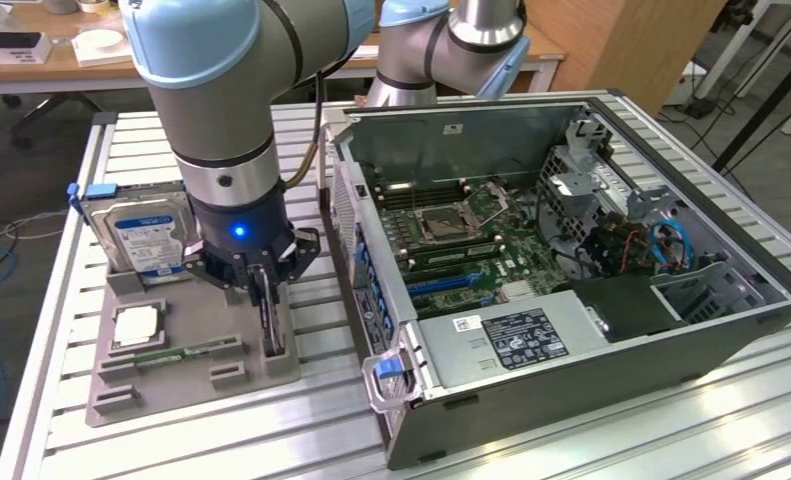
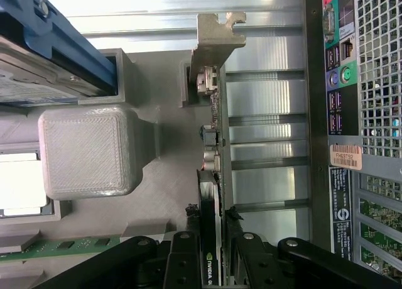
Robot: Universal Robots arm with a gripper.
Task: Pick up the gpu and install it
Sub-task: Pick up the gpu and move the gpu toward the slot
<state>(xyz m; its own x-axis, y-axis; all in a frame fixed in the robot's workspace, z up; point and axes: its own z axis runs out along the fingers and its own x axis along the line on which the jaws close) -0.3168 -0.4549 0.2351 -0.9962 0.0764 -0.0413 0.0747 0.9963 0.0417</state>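
End effector [image 2: 211,239] grips gpu [image 2: 209,198] edge-on (wrist view shows its metal bracket [image 2: 217,34]).

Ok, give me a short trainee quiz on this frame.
1. True or false: the thin dark gpu card with a silvery metal bracket already sits inside the open black computer case.
2. The claw is down at: A) the boxy silver hard drive; B) the gpu card; C) the narrow green memory stick.
3. Fill in: the gpu card stands on edge in the grey plastic ____.
Key: 1 false; 2 B; 3 tray.
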